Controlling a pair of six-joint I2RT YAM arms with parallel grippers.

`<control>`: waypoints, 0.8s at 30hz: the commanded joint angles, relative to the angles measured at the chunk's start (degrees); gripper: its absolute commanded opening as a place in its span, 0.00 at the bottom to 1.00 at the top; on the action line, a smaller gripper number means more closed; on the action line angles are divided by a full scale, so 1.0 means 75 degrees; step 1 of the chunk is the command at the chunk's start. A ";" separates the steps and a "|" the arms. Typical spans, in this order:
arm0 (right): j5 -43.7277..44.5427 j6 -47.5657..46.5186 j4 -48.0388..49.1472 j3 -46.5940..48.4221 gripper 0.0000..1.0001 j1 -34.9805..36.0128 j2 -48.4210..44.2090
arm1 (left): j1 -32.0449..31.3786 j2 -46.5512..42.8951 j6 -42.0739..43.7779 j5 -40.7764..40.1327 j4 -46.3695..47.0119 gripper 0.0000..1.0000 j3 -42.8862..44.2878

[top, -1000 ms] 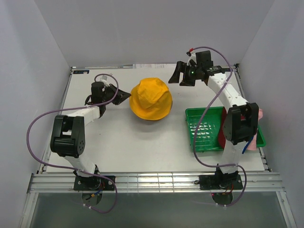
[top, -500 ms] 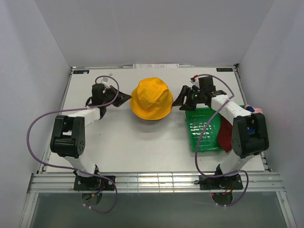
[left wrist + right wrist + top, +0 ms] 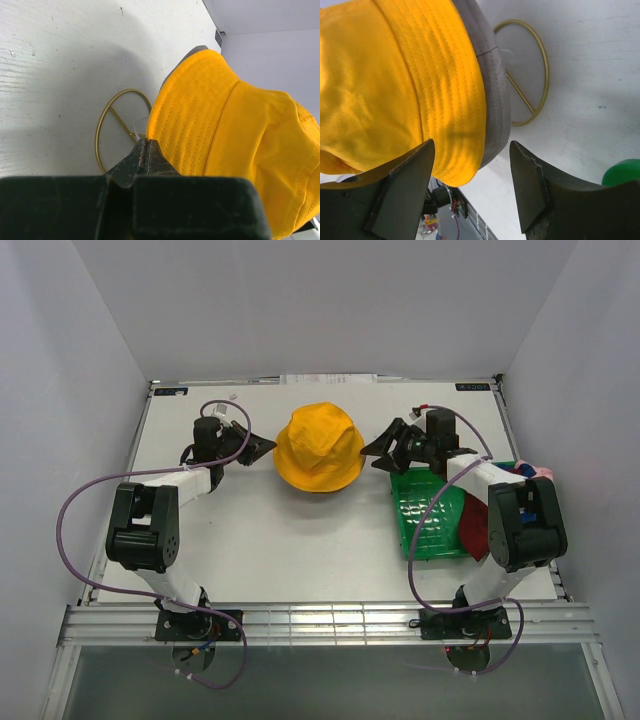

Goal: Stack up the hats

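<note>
Sitting on the gold wire stand (image 3: 121, 121) at the middle of the surface (image 3: 270, 540), the yellow bucket hat (image 3: 318, 448) covers a grey hat (image 3: 492, 85), whose brim shows beneath it in the right wrist view. The left tool (image 3: 145, 146) has its jaws pressed together right at the yellow brim's left edge; whether any fabric is caught between them cannot be told. The right tool (image 3: 470, 150) stands wide, one finger on either side of the stacked brims at the hat's right. Beside the right arm, a green plastic tray (image 3: 425, 515) holds a dark red hat (image 3: 476, 525), and a pink hat (image 3: 541, 472) shows at the tray's far right corner.
</note>
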 commanded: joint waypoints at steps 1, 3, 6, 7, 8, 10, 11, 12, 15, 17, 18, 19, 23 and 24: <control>-0.0273 0.0922 0.1520 -0.0277 0.68 -0.0004 -0.0004 | 0.0000 -0.0367 0.0172 -0.0107 -0.0018 0.00 -0.0118; -0.0191 0.1239 0.1757 -0.0395 0.68 -0.0004 -0.0063 | 0.0000 -0.0379 0.0184 -0.0119 -0.0007 0.00 -0.0141; -0.0167 0.1579 0.2097 -0.0512 0.67 -0.0004 -0.0051 | 0.0000 -0.0379 0.0196 -0.0119 -0.0018 0.00 -0.0165; -0.0156 0.1638 0.2144 -0.0512 0.66 0.0007 -0.0040 | 0.0000 -0.0379 0.0196 -0.0119 -0.0018 0.00 -0.0165; -0.0144 0.1673 0.2179 -0.0501 0.66 0.0008 -0.0005 | 0.0011 -0.0379 0.0184 -0.0119 -0.0018 0.00 -0.0176; -0.0097 0.1825 0.2273 -0.0512 0.65 0.0008 0.0054 | 0.0000 -0.0379 0.0196 -0.0119 -0.0018 0.00 -0.0176; -0.0085 0.1884 0.2424 -0.0512 0.65 0.0019 0.0077 | 0.0000 -0.0391 0.0184 -0.0119 -0.0018 0.00 -0.0188; -0.0085 0.1989 0.2438 -0.0478 0.64 0.0019 0.0112 | 0.0000 -0.0391 0.0196 -0.0119 -0.0007 0.00 -0.0188; -0.0015 0.2001 0.2333 -0.0290 0.62 0.0101 0.0288 | 0.0000 -0.0379 0.0172 -0.0107 -0.0018 0.00 -0.0177; 0.0067 0.2013 0.2332 -0.0208 0.62 0.0183 0.0382 | 0.0000 -0.0379 0.0184 -0.0107 -0.0018 0.00 -0.0176; 0.0090 0.2013 0.2332 -0.0185 0.62 0.0207 0.0405 | 0.0000 -0.0391 0.0184 -0.0096 -0.0018 0.00 -0.0153; 0.0114 0.2013 0.2309 -0.0161 0.62 0.0242 0.0487 | 0.0000 -0.0379 0.0184 -0.0107 -0.0018 0.00 -0.0165; 0.0172 0.2048 0.2332 -0.0173 0.61 0.0265 0.0570 | 0.0000 -0.0344 0.0196 -0.0072 -0.0018 0.00 -0.0141; 0.0161 0.2083 0.2390 -0.0265 0.62 0.0265 0.0570 | 0.0000 -0.0355 0.0196 -0.0061 -0.0018 0.00 -0.0153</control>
